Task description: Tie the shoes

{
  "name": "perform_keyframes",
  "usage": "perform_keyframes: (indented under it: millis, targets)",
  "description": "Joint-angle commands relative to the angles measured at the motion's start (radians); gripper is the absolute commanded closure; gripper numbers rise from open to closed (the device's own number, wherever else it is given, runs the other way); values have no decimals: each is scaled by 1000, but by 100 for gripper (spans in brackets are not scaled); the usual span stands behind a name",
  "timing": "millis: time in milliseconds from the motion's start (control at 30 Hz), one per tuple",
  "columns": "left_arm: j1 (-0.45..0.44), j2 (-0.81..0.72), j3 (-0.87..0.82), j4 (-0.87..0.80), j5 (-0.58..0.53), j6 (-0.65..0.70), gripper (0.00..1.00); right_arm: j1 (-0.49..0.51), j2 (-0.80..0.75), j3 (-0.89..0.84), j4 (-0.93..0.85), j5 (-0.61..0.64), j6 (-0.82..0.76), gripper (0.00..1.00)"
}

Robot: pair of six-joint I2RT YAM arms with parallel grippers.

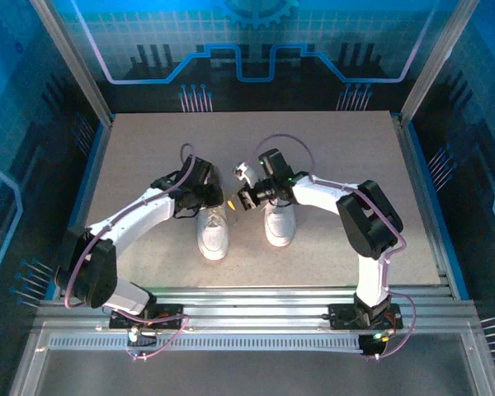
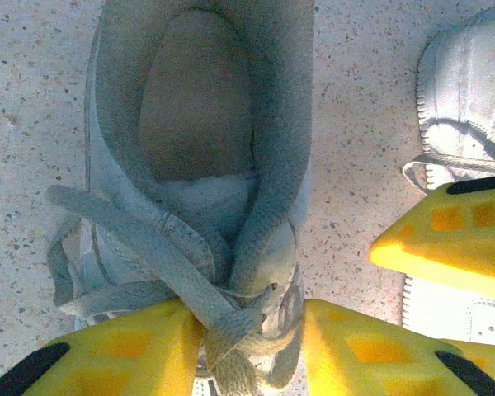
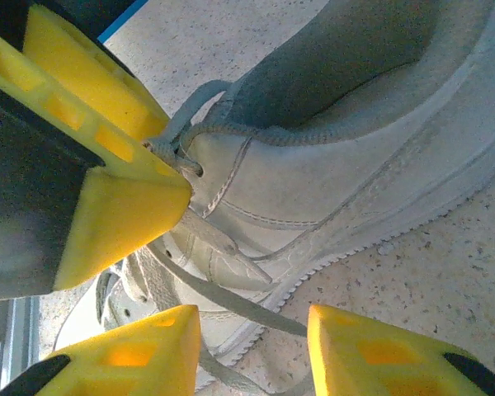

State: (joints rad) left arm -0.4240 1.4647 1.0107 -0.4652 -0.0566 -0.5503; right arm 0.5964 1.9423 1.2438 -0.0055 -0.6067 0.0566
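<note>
- The left shoe (image 1: 213, 235) and the right shoe (image 1: 279, 224) stand side by side, with only a narrow strip between them.
- Over the strip's far end the left gripper (image 2: 249, 320) and the right gripper (image 3: 254, 323) crowd together, 1 yellow finger (image 2: 441, 239) of the right just beside the left's.
- Crossed laces (image 2: 132, 238) sit in the gap between the left fingers.
- 1 lace (image 3: 231, 299) runs across the gap between the right fingers.
- The table (image 1: 355, 157) is bare beyond the shoes and out to both sides.
- The left arm (image 1: 128, 219) and the right arm (image 1: 367, 216) slant in from the near edge.
</note>
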Motion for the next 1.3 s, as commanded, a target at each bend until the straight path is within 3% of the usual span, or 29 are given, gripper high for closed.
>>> perform_keyframes:
  millis: [0, 300, 533, 700, 833, 967, 1267]
  targets:
    - [-6, -25, -23, 29, 7, -4, 63, 10, 28, 36, 66, -49, -77, 59]
    - [2, -31, -29, 56, 38, -18, 64, 27, 81, 84, 64, -72, -143, 53]
    - [4, -47, -26, 53, 45, -22, 61, 48, 111, 92, 65, -61, -163, 54]
    - [4, -79, -27, 51, 55, -32, 59, 61, 123, 97, 67, -28, -173, 61]
    - [4, -115, -22, 44, 65, -37, 58, 67, 97, 76, 62, 2, -191, 86]
    - [8, -168, -25, 9, 61, -28, 56, 68, 26, 17, 75, 45, -203, 97]
    - [104, -308, -148, -3, 88, -24, 55, 61, -79, -64, 66, 152, -213, 100]
